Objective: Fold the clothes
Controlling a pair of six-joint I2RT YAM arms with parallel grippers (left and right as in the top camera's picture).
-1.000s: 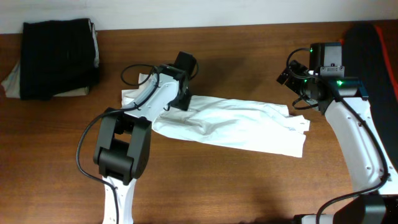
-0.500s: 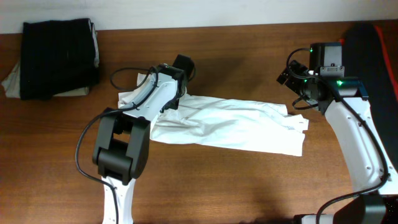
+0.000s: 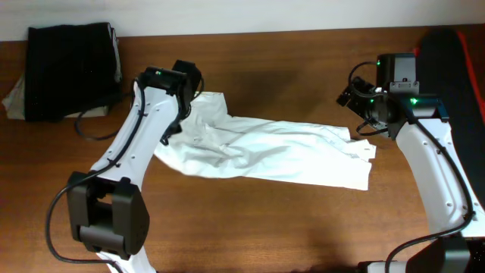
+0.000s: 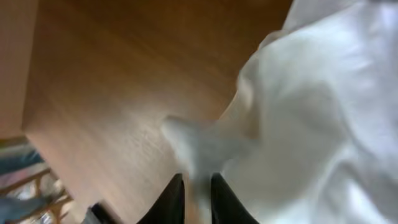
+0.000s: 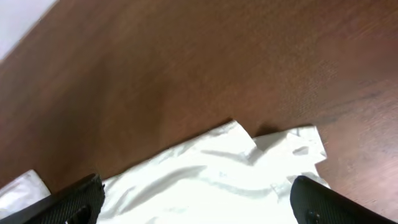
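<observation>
**White garment stretched across the bench, left side has it by the corner**

Here's the wide brown bench [image 3: 265, 227], and right across its middle lies the garment [image 3: 288, 155]: white, thin, heavily wrinkled, running as a long band from upper left down to the right. Its right end sits flat on the wood with a notched, uneven edge. Its left end is bunched and pulled up toward the far side.

The left arm [image 3: 125, 152] reaches from the near edge up to that bunched corner. The right arm [image 3: 436, 167] rises along the right side, with its head turned toward the garment's right end.

Over in the far left corner sits a dark pile [image 3: 72, 72], folded square, with a pale layer poking out beneath it, well apart from the white cloth. At the far right edge there's a red-and-black shape [image 3: 458, 53]; I can't tell what it is.

Now the left fingers [image 3: 186, 82]: the wrist view shows them nearly together with a peak of white cloth pinched between them. That's a grip on the garment, with bare wood beyond.

The right fingers [image 3: 353, 94] are spread wide with nothing between them, hanging above the garment's right end and clear of it.

A black cable [image 3: 95, 130] loops beside the left arm, and green lights [image 3: 413, 100] glow on the right.
</observation>
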